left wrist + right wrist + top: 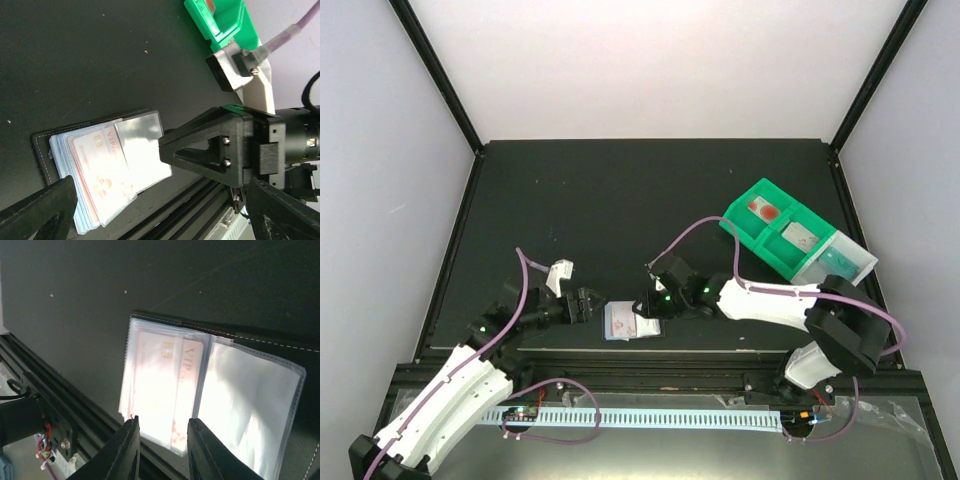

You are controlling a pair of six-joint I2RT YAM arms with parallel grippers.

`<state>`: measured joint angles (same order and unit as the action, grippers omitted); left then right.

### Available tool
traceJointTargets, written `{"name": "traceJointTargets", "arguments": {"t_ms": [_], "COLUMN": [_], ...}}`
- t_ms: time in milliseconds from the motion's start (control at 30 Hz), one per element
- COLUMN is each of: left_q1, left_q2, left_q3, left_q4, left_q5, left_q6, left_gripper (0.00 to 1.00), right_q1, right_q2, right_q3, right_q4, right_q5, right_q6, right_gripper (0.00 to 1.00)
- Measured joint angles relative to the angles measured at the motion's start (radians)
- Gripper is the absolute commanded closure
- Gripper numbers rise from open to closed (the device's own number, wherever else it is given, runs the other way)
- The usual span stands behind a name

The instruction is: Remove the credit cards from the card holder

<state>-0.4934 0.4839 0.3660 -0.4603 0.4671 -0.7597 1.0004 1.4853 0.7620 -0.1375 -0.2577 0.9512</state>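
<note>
Your card holder [625,322] lies open on the table [620,200] near its front edge, pale pockets facing up. A white credit card [165,385] with red marks sits inside one clear pocket. Your right gripper [162,440] hangs over the holder's right side, fingers slightly apart. Your left gripper [588,305] is just beside the holder, spread wide. The green tray [740,212] stands well apart on the right.
</note>
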Motion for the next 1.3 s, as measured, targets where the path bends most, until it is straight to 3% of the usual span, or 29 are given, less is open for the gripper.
{"name": "traceJointTargets", "arguments": {"t_ms": [267, 733, 1300], "left_q1": [0.0, 0.0, 0.0], "left_q2": [0.0, 0.011, 0.061], "left_q3": [-0.003, -0.087, -0.22], "left_q4": [0.003, 0.063, 0.316], "left_q5": [0.001, 0.034, 0.116], "left_q6": [-0.009, -0.059, -0.206], "left_gripper": [0.06, 0.06, 0.05], "right_q1": [0.01, 0.025, 0.026], "right_q2": [0.103, 0.2, 0.195], "right_q3": [0.029, 0.021, -0.045], "right_q4": [0.027, 0.067, 0.166], "right_q5": [-0.009, -0.01, 0.006], "right_q6": [0.0, -0.001, 0.005], "right_gripper": [0.77, 0.93, 0.99]}}
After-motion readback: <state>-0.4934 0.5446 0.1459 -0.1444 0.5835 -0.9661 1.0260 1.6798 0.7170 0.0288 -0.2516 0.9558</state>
